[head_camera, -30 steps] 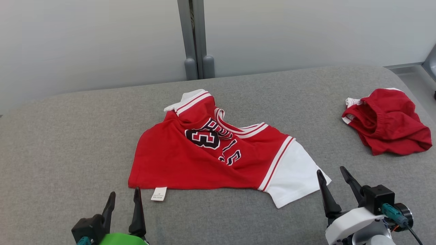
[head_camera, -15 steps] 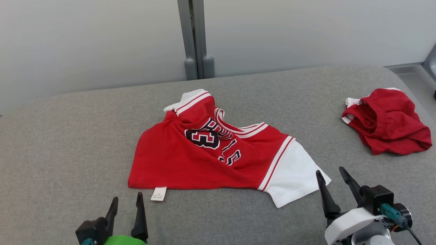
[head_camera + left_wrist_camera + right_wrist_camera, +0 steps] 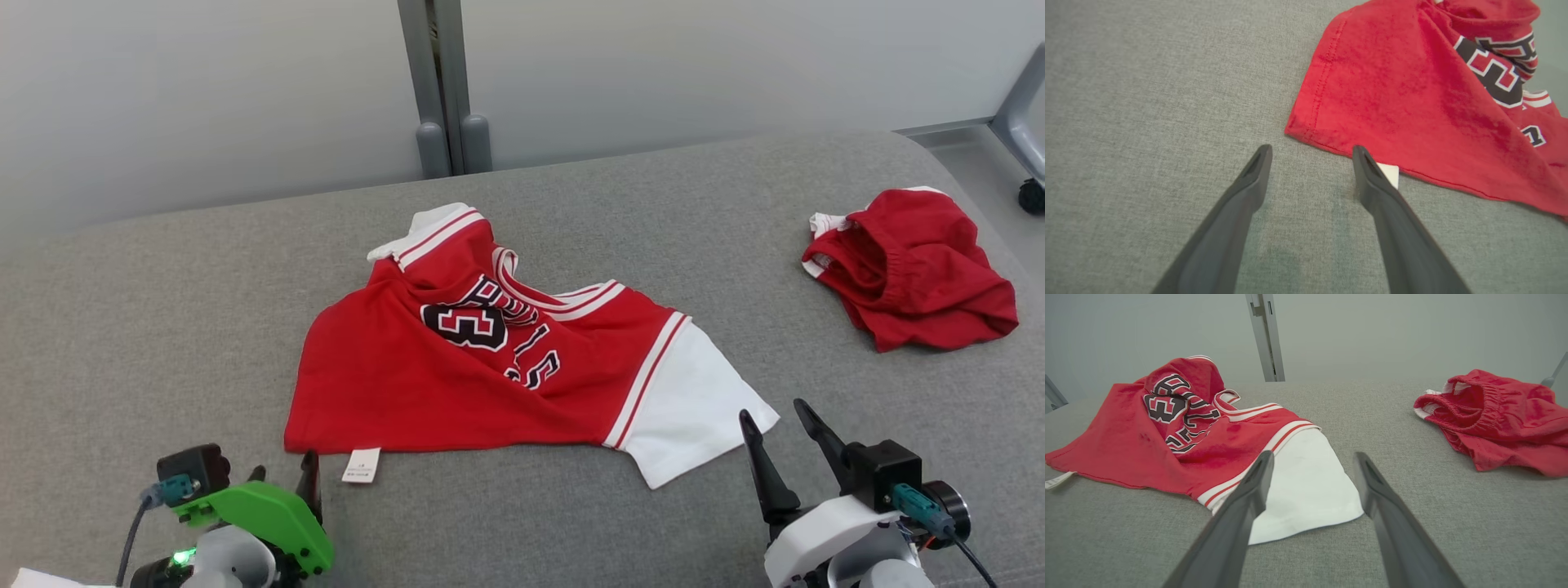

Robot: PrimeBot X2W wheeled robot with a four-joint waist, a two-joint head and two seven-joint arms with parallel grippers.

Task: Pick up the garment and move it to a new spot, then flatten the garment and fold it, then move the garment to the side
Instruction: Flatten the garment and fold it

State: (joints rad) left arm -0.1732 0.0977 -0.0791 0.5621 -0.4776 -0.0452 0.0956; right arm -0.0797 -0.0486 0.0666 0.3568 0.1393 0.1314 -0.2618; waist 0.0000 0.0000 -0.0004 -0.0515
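left end effector (image 3: 1310, 152) released, fingers spread, tips low over the grey fabric-covered surface (image 3: 163, 327), just short of the near-left hem corner of the red basketball jersey (image 3: 392, 392). one fingertip partly hides the white care label (image 3: 1391, 174) poking out from the hem; contact cannot be told.

right end effector (image 3: 1313, 456) likewise spread and empty, pointed at the jersey's white sleeve (image 3: 1306, 486); in its wrist view the tips bracket the sleeve's near edge.

reading: each is lined up on an opposite near corner so the pair can pinch and lift together, keeping the cloth stretched rather than bunched.

jersey lies mid-surface, lettering up, rumpled around the number and collar. nothing lifted yet, so the task looks to be at its first step.

red shorts (image 3: 914, 269) sit crumpled well apart at the far right, clear of the pick.

risk: the left pinch may catch only the label, not the hem.
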